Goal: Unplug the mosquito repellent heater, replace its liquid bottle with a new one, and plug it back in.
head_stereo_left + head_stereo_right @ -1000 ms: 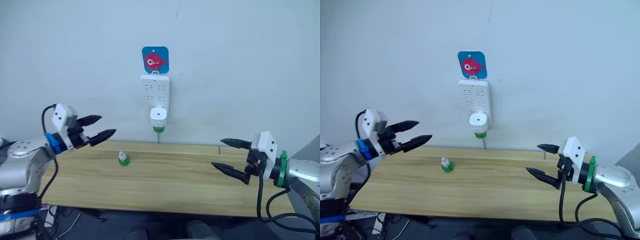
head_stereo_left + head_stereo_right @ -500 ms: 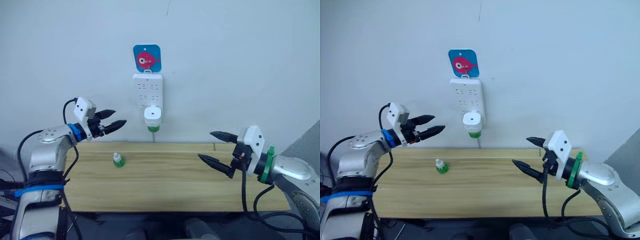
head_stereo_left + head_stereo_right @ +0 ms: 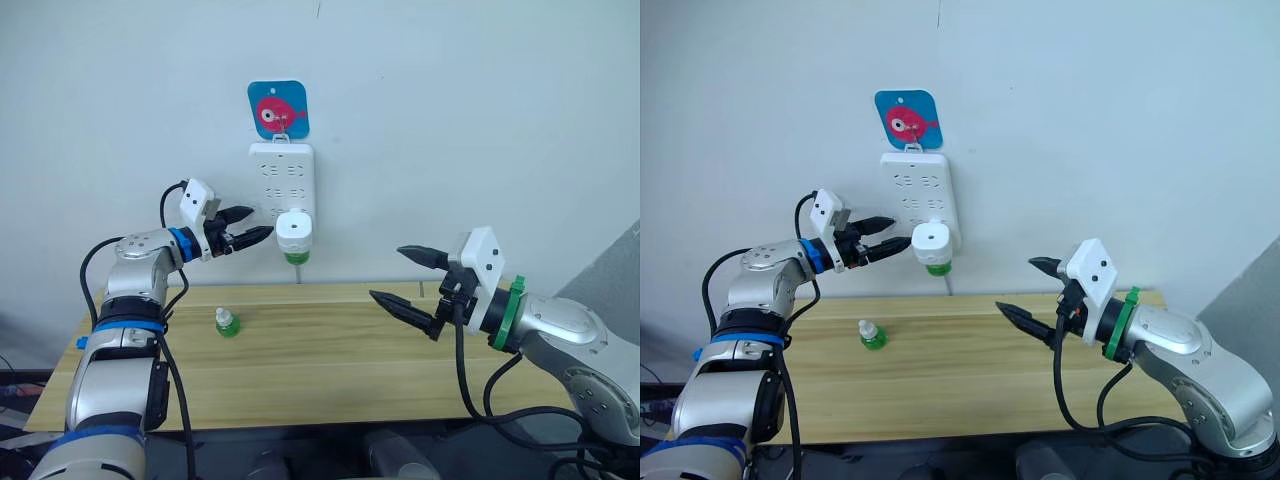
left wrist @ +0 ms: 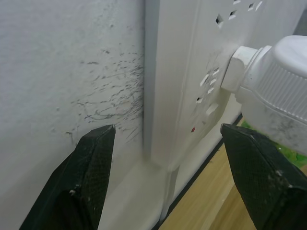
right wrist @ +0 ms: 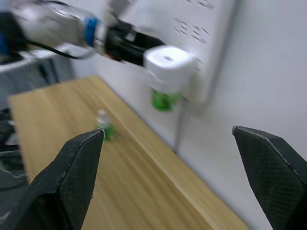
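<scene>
Left eye view, near to far: right claw (image 3: 405, 276) hanging over right half of table (image 3: 330, 370), fingers spread wide, gripping nothing. Spare green bottle (image 3: 227, 322) standing upright on left part of table, well apart from both claws. At far wall, mosquito repellent heater (image 3: 294, 232) plugged into lower sockets of power strip (image 3: 281, 180), green bottle screwed in beneath. Left claw (image 3: 257, 223) raised at wall, fingers apart, empty, tips just left of heater, not yet around it. Pink fish hook (image 3: 277, 108) carrying strip from above.

Risks, judged: closing from here likely to pinch strip edge instead of heater body. Pulling sideways rather than straight out could swing hanging strip off hook or bend prongs. Heater round but ribbed, slip less likely.
</scene>
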Robot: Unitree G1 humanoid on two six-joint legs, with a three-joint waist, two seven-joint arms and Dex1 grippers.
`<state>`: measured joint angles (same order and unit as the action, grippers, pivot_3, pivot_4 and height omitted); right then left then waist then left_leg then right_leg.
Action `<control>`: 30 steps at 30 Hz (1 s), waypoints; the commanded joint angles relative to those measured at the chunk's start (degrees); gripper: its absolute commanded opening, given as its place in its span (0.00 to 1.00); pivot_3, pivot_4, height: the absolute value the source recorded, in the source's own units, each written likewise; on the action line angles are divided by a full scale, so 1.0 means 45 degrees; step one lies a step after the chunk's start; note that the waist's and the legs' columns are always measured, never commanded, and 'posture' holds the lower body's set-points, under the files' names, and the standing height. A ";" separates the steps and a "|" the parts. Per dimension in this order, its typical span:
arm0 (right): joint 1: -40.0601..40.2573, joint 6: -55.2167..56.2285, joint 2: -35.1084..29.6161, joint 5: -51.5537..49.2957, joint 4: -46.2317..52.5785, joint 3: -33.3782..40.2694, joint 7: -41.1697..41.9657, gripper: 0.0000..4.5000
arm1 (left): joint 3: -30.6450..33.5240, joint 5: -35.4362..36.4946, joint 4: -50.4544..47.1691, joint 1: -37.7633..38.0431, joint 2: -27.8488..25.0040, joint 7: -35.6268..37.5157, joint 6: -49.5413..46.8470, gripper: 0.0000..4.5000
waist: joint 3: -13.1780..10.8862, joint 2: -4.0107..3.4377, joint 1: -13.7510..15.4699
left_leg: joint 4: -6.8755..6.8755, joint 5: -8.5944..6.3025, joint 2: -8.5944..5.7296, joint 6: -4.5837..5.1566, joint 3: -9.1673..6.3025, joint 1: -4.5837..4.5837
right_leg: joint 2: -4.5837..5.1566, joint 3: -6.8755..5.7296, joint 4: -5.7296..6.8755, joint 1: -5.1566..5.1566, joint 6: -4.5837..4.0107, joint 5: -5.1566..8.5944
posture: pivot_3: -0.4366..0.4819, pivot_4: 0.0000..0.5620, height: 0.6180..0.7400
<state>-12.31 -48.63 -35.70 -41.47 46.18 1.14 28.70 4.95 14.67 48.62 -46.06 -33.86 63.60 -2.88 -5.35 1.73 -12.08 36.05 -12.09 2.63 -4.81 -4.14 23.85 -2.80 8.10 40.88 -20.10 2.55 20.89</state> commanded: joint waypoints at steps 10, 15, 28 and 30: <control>-0.0494 -0.0299 -0.0721 -0.1396 0.0737 0.0656 -0.0172 1.00 | -0.0223 -0.0662 0.1772 -0.1716 0.0563 0.1225 0.0974 0.81 | -0.0126 -0.0054 -0.0097 | 0.0016 0.0015 -0.0020 0.0013 -0.0044 0.0007 | 0.0004 -0.0040 0.0000 0.0022 0.0019 -0.0011 | 0.18 0.17 0.95; -0.0489 -0.0366 -0.0846 -0.1631 0.0764 0.0706 -0.0338 1.00 | -0.0152 -0.0797 0.2068 -0.1963 0.0590 0.1370 0.1066 0.81 | -0.0170 -0.0080 -0.0176 | 0.0005 0.0014 -0.0016 0.0015 -0.0061 0.0028 | 0.0001 -0.0059 0.0002 0.0001 0.0019 -0.0010 | 0.17 0.18 0.95; -0.0314 -0.0069 -0.0901 -0.1705 0.0325 0.0588 -0.0242 1.00 | -0.0168 -0.0512 0.1458 -0.2037 0.0703 0.2650 0.0194 0.34 | -0.0209 -0.0076 -0.0224 | 0.0001 0.0014 -0.0015 0.0014 -0.0077 0.0040 | 0.0000 -0.0083 -0.0002 -0.0001 0.0019 -0.0010 | 0.18 0.16 0.95; -0.0400 -0.0032 -0.0829 -0.1557 0.0183 0.0430 -0.0261 1.00 | -0.0160 -0.0503 0.1303 -0.1998 0.0762 0.2636 0.0112 0.29 | -0.0219 -0.0071 -0.0222 | 0.0003 0.0015 -0.0016 0.0014 -0.0084 0.0044 | 0.0001 -0.0090 -0.0001 0.0000 0.0019 -0.0010 | 0.18 0.16 0.95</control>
<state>-13.40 -50.24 -39.62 -48.66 46.73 3.05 27.42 3.19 11.20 57.10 -53.63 -30.51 75.63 -2.15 -6.33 1.41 -13.07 36.08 -12.02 2.56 -4.75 -4.54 24.06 -2.79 7.67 40.88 -20.10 2.64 20.84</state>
